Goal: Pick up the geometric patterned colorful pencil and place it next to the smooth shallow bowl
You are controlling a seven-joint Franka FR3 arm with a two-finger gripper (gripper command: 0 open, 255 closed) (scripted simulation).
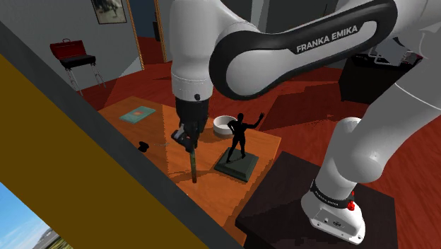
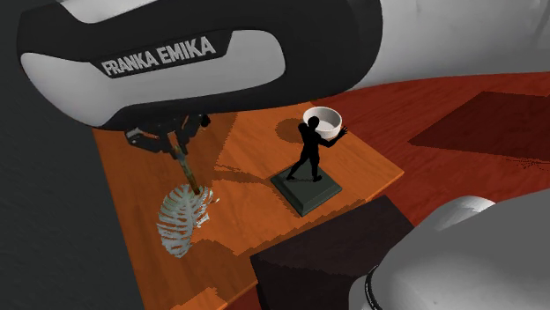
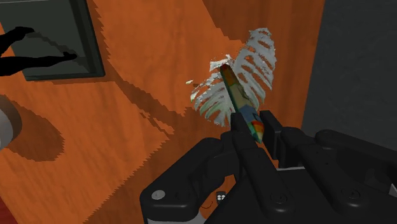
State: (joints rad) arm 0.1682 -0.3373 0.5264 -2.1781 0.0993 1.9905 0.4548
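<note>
1. My gripper (image 3: 252, 127) is closed on the colourful patterned pencil (image 3: 237, 97), with both black fingers (image 3: 270, 125) clasping its upper end.
2. The pencil hangs nearly upright below the hand, over the orange table (image 1: 159, 124). Its lower end meets a pale ribbed object (image 2: 179, 222), though I cannot tell whether they touch.
3. The white bowl (image 1: 225, 124) sits apart from the pencil, to its right in the shoulder view. It is just beyond a black figurine (image 1: 239, 134) that stands on a dark square base.
4. A teal card (image 1: 137, 114) lies flat towards the table's far end, at the shoulder view's left.
</note>
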